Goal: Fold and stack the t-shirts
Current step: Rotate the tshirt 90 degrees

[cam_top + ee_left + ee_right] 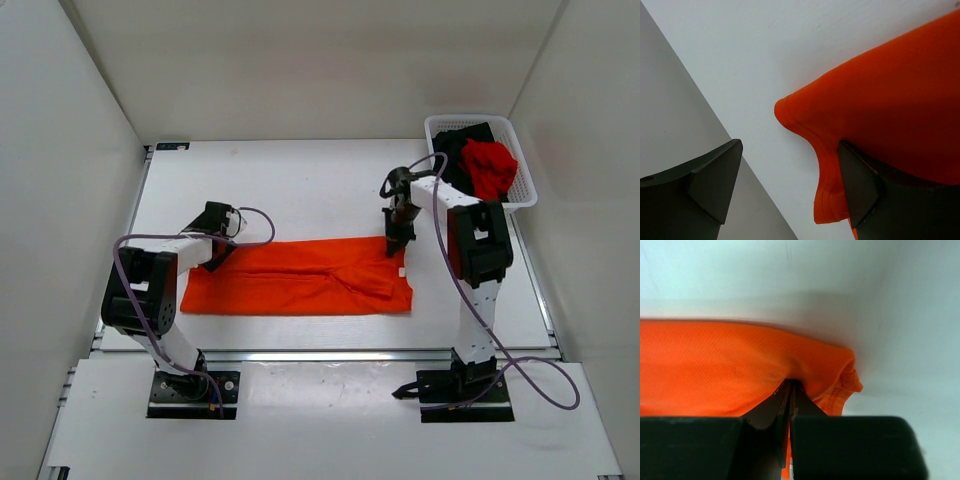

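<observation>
The orange t-shirt [300, 280] lies folded into a long strip across the table between the arms. My left gripper [222, 250] is at its far left corner, and its jaws stand wide open. In the left wrist view the corner of the orange t-shirt [880, 100] reaches in between my left gripper's [790, 185] fingers, with the right finger against the cloth. My right gripper [397, 243] is at the far right corner. In the right wrist view it [791, 387] is shut on the orange t-shirt's [715, 365] edge. The red t-shirt [490, 166] and the black t-shirt [458, 150] lie bunched in the basket.
The white mesh basket [527, 180] stands at the far right corner of the table, close behind my right arm. White walls enclose the table on the left, back and right. A metal rail runs along the near edge.
</observation>
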